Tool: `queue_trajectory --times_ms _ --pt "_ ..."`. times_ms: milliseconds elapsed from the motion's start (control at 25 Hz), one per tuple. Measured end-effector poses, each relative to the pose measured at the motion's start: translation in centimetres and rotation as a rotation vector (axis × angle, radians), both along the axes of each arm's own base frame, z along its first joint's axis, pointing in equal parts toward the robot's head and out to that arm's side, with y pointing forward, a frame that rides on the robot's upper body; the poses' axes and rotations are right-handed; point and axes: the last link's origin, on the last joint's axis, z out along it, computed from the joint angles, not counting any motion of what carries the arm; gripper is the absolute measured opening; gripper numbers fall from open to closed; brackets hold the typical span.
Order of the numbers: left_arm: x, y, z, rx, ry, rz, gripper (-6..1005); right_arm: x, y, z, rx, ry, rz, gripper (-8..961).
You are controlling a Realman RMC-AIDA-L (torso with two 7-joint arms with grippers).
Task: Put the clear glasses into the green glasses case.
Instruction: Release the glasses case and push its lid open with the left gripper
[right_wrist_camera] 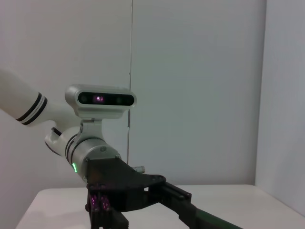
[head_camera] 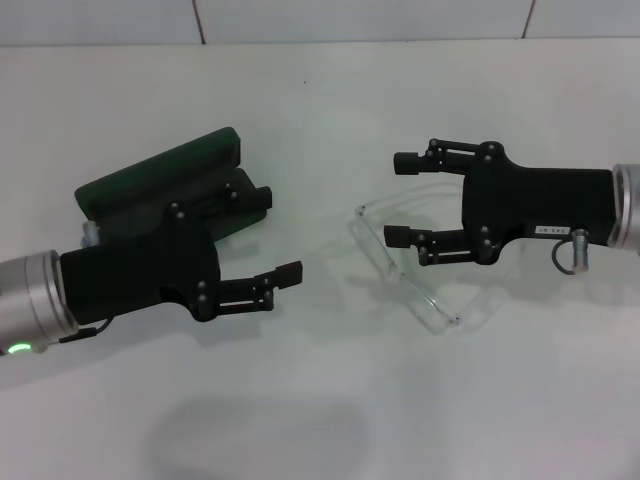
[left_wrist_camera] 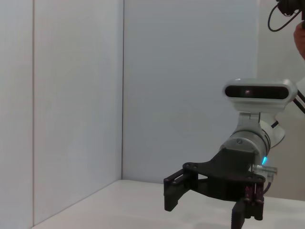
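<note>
The clear glasses (head_camera: 402,268) lie on the white table right of centre, lens edge running diagonally. My right gripper (head_camera: 397,198) hovers open well above them, its lower finger over the frame's near end, nothing between the fingers. The green glasses case (head_camera: 165,172) lies at the left; my left arm covers its near side, and I cannot tell if the lid is up. My left gripper (head_camera: 277,234) stands open and empty just right of the case. The left wrist view shows the right gripper (left_wrist_camera: 205,207) farther off. The right wrist view shows the left gripper (right_wrist_camera: 143,207) and a strip of the case (right_wrist_camera: 215,222).
The white table (head_camera: 320,400) stretches bare in front of both arms. A white tiled wall (head_camera: 350,18) rises behind its far edge. Pale panels close off the sides in both wrist views.
</note>
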Motion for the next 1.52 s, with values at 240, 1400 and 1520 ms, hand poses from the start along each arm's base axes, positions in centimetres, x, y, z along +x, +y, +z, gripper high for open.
queue_trajectory --times_ms 240,1400,1520 --pt "0.0 0.0 0.0 0.003 -0.005 0.001 882 0.0 0.1 -0.1 0.002 -0.001 -0.002 794" --pt "1.7 9.0 4.6 0.036 0.410 0.345 851 1.3 -0.8 -0.6 0.027 -0.030 0.003 794" --pt "1.4 9.2 4.3 0.031 0.473 0.372 848 1.4 -0.9 -0.6 0.029 -0.029 0.003 794"
